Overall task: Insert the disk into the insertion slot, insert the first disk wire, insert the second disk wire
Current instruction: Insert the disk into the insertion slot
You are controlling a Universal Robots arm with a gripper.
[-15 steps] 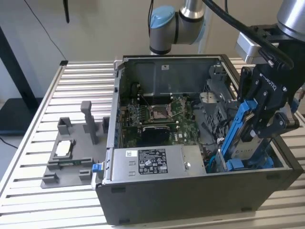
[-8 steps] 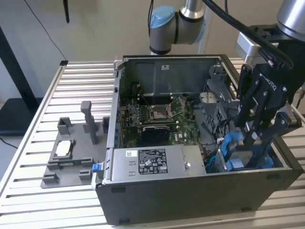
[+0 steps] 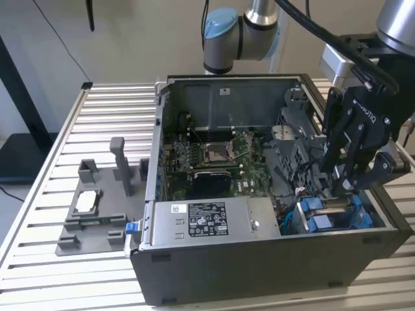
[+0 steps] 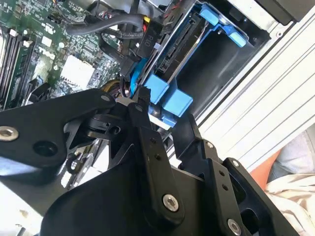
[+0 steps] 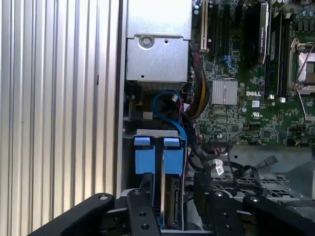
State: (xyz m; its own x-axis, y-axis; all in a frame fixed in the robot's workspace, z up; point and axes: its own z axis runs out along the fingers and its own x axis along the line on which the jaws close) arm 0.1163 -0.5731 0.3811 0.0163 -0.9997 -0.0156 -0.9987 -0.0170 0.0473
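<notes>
The disk (image 3: 332, 217), in its bright blue carrier, stands on edge inside the insertion slot (image 3: 371, 228), at the case corner on the exterior view's right. Its two blue end tabs (image 5: 173, 156) and bare connector edge (image 4: 183, 40) face outward. My gripper (image 3: 342, 188) hangs just over those tabs, open, one black finger (image 5: 146, 184) on each side of them (image 4: 165, 109). A blue wire (image 5: 167, 98) and black wires ending in a plug (image 4: 150, 34) lie loose beside the slot, none of them plugged into the disk.
The open dark PC case (image 3: 259, 265) lies on a slatted metal table (image 3: 110, 110). Inside are the motherboard (image 3: 220, 162) and a labelled power supply (image 3: 201, 220). A grey fixture (image 3: 97, 207) sits on the table at the exterior view's left.
</notes>
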